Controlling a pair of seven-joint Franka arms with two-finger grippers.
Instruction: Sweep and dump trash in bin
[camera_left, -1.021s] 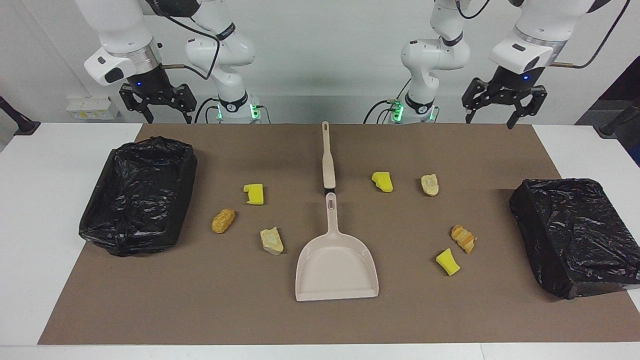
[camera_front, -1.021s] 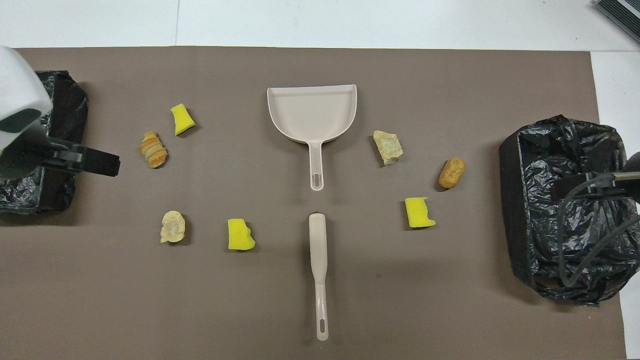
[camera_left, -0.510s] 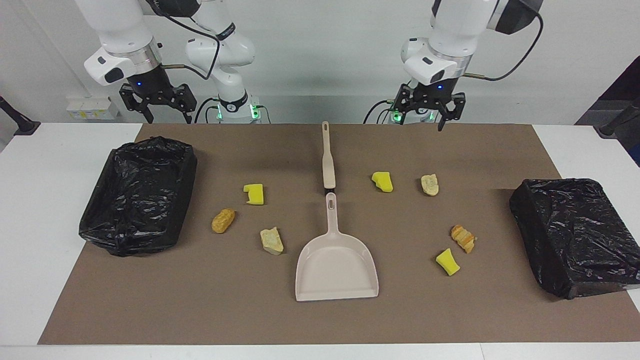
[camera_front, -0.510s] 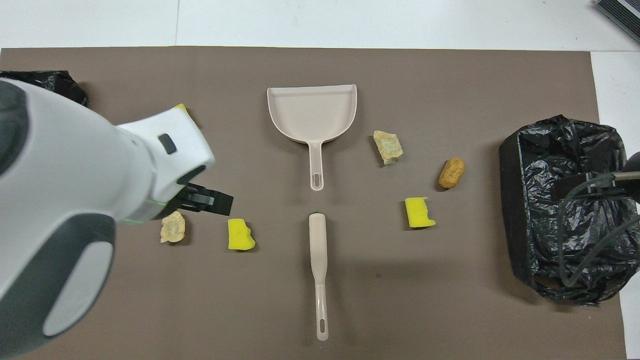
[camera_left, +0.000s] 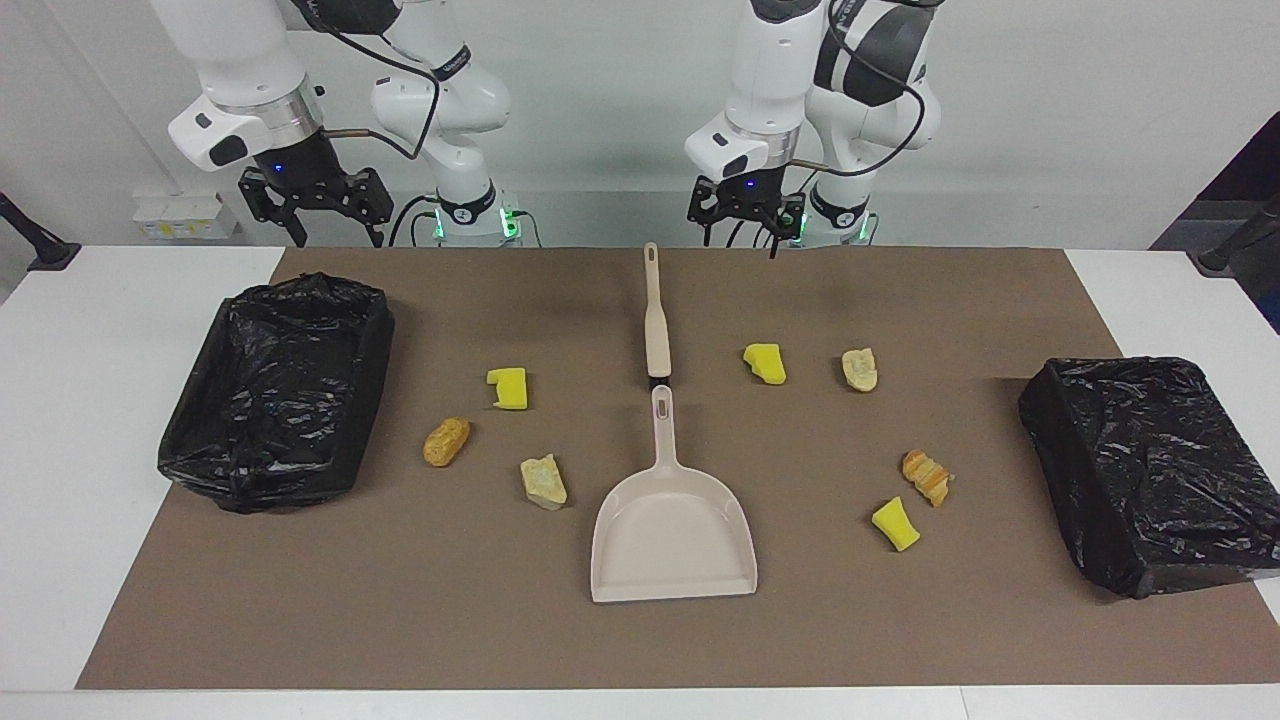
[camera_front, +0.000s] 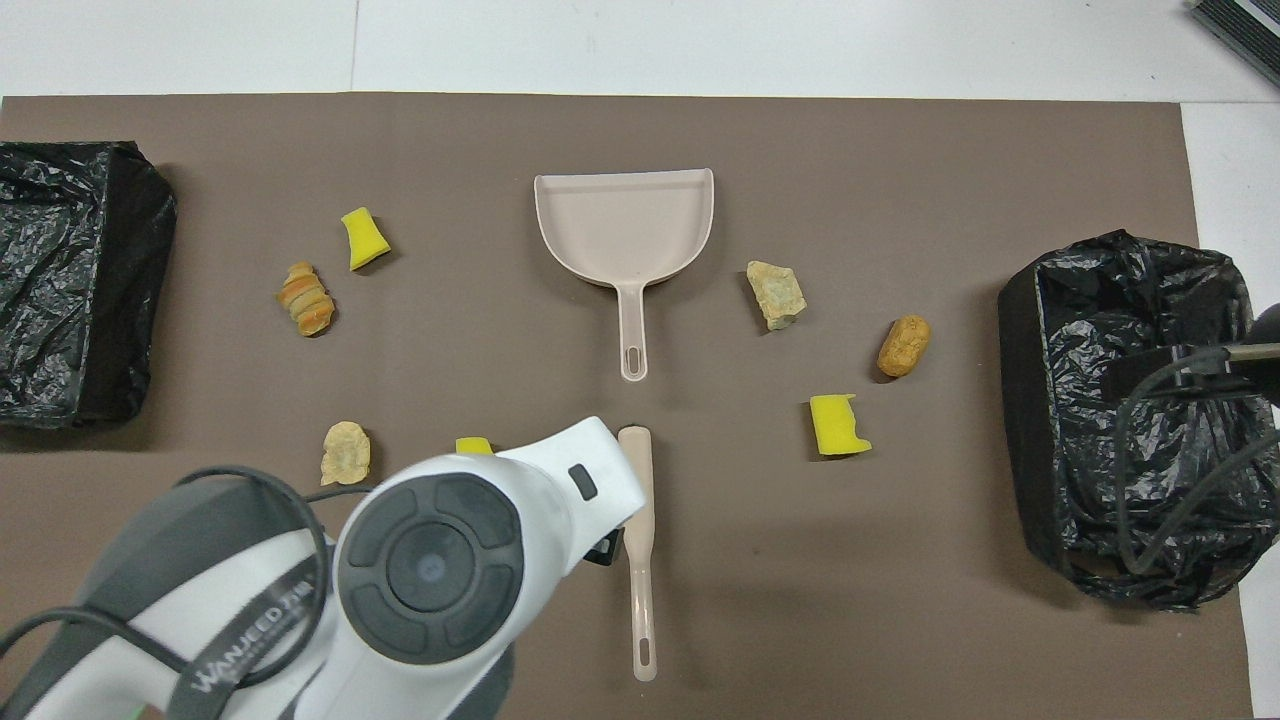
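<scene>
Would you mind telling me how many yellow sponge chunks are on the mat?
3. One chunk lies toward the right arm's end; another chunk beside the brush; the third chunk, toward the left arm's end, farthest from the robots.

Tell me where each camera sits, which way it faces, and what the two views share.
Facing view: high across the table, facing the robots; both arms show, left tool up near the brush, right tool above the bin.
Overhead view: above the robots' end, looking steeply down; the left arm fills the bottom.
Shared: brush, dustpan, bin, scraps.
</scene>
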